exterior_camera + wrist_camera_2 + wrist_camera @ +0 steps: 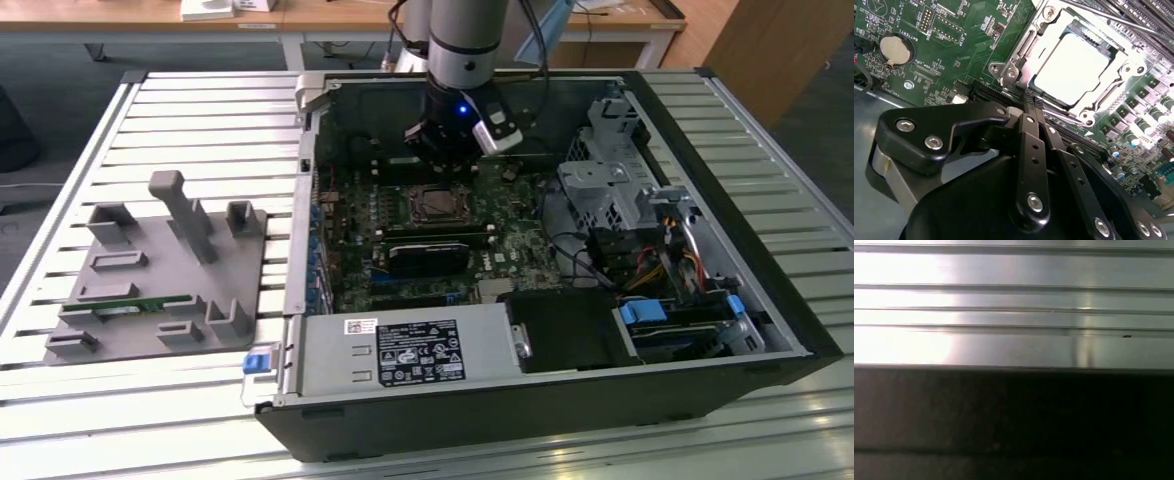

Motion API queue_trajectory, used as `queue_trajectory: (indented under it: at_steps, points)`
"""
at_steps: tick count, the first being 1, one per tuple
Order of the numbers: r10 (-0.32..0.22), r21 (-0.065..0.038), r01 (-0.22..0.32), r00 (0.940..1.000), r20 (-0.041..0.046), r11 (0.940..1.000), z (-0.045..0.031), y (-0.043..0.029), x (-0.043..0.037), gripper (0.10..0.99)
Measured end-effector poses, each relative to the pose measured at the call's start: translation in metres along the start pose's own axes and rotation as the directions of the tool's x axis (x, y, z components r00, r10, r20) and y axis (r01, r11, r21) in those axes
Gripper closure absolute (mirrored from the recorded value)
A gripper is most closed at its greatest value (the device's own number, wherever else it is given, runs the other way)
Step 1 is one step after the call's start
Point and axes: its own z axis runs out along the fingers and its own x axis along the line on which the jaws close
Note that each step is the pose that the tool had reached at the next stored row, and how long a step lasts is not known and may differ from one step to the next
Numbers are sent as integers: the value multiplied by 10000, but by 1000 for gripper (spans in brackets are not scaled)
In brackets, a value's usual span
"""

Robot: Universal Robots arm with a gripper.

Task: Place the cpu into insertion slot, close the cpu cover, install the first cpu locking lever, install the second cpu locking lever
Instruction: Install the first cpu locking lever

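Tool (pixel 1029 107) beside cpu (pixel 1071 70), cpu in insertion slot (pixel 1026 47)

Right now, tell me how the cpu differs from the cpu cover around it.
In the second wrist view, the cpu is a solid, pale, plain square face; the cpu cover is an open metal frame with a square window. The cover is larger and frames the chip; the chip fills the window. The cover carries screws at its corners; the chip's top has none. Both are silvery, square and lie flat on the board.
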Motion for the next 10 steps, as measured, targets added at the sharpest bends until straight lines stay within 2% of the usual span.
queue_trajectory:
  at_steps: [10]
  points:
    - [1,103,-1,10000,-1,9999,14,26,-5,980]
